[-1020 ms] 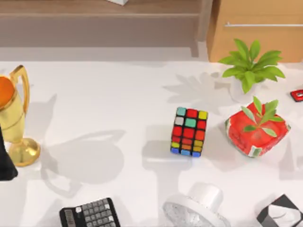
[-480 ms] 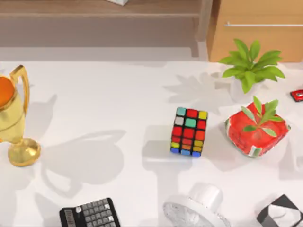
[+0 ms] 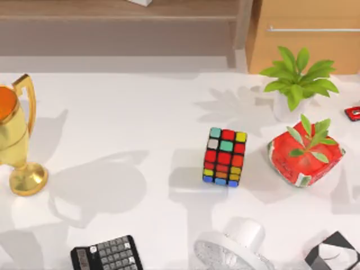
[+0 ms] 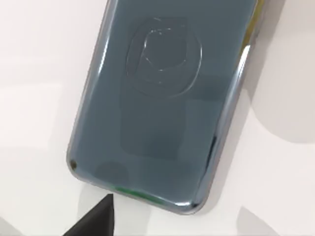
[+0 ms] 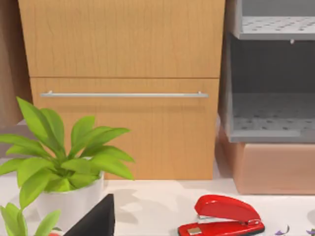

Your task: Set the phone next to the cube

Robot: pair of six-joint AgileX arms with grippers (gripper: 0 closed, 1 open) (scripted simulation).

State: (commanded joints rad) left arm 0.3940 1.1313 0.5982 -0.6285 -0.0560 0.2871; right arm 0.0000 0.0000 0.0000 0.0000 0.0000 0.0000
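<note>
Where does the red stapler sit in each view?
Top view: red stapler at the right edge, right of the white-potted plant.
Right wrist view: red stapler beside the same plant, before the drawer.
Left wrist view: faces the phone instead.
Shared landmark: the plant.

Black wedge-shaped pincer fingertips (image 4: 96, 221)

My left wrist camera looked down on the phone (image 4: 162, 98), glossy blue-grey slab lying flat and tilted on the white table (image 4: 34, 59), faint emblem on its back, dark finger (image 4: 96, 221) of my left tool just beside its rounded end
</note>
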